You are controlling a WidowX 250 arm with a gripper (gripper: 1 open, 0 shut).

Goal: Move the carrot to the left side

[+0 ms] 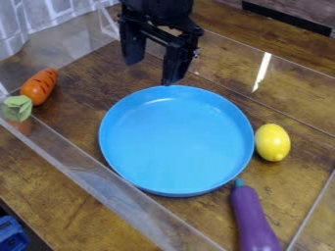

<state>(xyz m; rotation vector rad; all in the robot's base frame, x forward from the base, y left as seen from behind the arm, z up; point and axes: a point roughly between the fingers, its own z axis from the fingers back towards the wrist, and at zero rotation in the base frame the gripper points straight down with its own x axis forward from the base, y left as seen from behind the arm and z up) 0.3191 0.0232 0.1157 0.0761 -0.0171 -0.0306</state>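
The carrot (41, 85) is a small orange-red toy with dark groove lines. It lies on the wooden table at the far left, close to the clear wall. My gripper (153, 61) hangs at the back, above the far rim of the blue plate (177, 139). Its two black fingers are spread apart with nothing between them. It is well to the right of the carrot and does not touch it.
The carrot's green leafy top is at its front end. A yellow lemon (272, 142) lies right of the plate. A purple eggplant (254, 220) lies at the front right. Clear plastic walls (92, 167) border the table.
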